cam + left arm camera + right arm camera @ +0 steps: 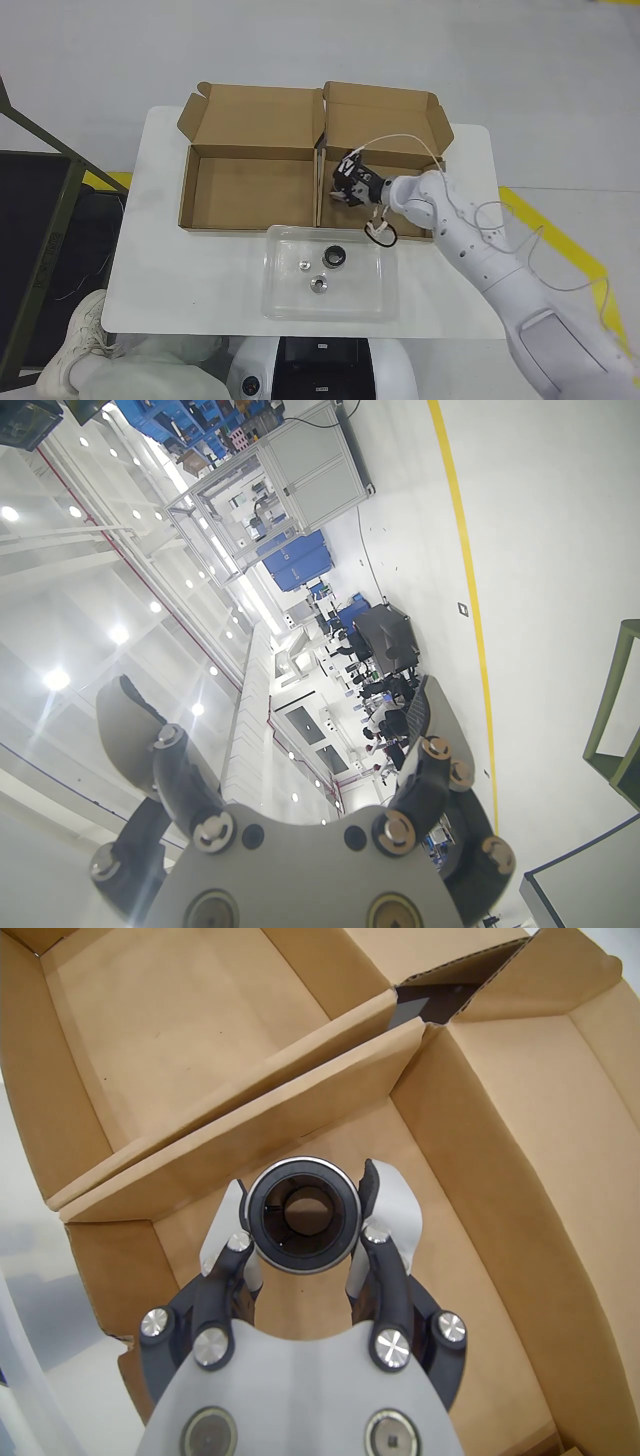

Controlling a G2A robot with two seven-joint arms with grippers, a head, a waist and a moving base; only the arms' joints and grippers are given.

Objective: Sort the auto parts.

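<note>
Right gripper (pixel 304 1188) is pinching a black ring bearing (pixel 304 1255), left gripper (pixel 272 690) is spread wide. Up close, clear tray (pixel 275 300) has three small parts (pixel 334 257) inside. Farther back, two cardboard boxes (pixel 250 190) sit side by side, and the bearing hangs over the right box (pixel 500 1208).

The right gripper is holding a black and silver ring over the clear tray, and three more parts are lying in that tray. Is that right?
Not quite. The right gripper does hold the ring, but over the right-hand cardboard box, not over the clear tray. The right wrist view shows the box's floor beneath the ring. Three parts do lie in the tray.
</note>
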